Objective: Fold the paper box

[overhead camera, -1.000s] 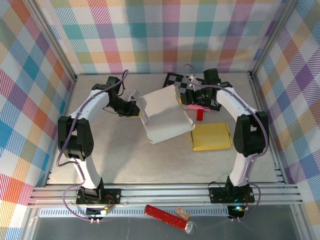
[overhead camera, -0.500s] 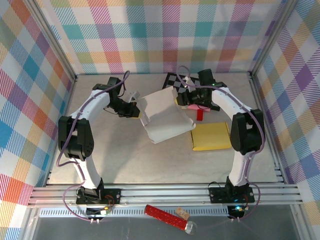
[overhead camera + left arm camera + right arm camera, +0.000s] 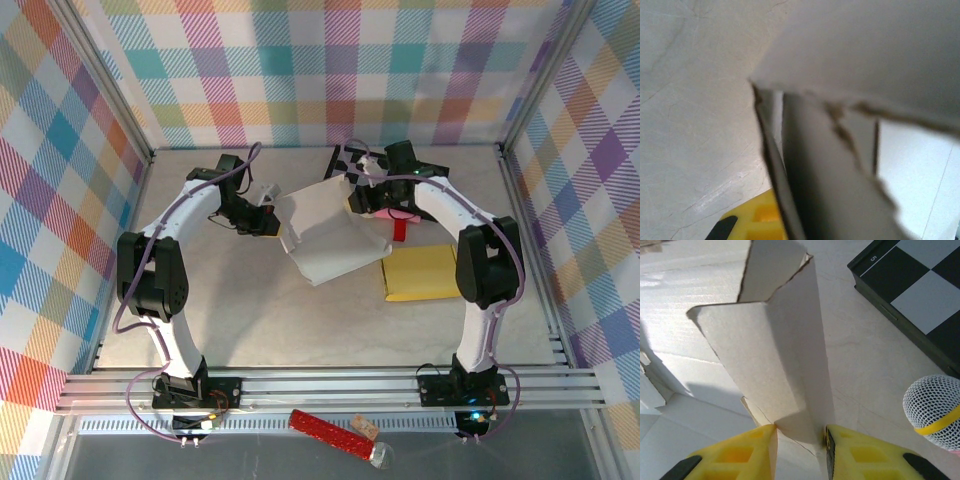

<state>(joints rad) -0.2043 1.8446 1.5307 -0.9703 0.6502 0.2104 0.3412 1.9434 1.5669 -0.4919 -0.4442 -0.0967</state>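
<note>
Flap fold is the step in hand, by my read. The paper box (image 3: 335,235) sits half-formed at the back middle of the table (image 3: 250,320), between the two arms, with white panels partly raised. The left pincer (image 3: 270,217) is together and clamped on the box's left edge. In its wrist view the cardboard is close and blurred, running down to a yellow finger (image 3: 760,224). The right pincer (image 3: 800,437) is at the box's far right corner. Its yellow fingers (image 3: 735,457) stand part open around an upright creased flap (image 3: 775,350) low near its base, so I'd call it not yet clamped on the flap. To do this well, use the left grip as an anchor only: hold it and don't tug, or the whole box skews. The right should swing the flap inward in an arc about its crease line, not drag it sideways, since the torn-looking cardboard edges suggest it rips easily. Gripping low is good for control, but watch that the flap doesn't buckle above the pads. Don't lift the box base off the table. The checkerboard (image 3: 910,295) and a mesh microphone head (image 3: 935,410) lie just beside the right fingers, so sweep toward the box interior, away from them. A yellow pad (image 3: 425,272) lies near the box's right side, apart from the fold.
</note>
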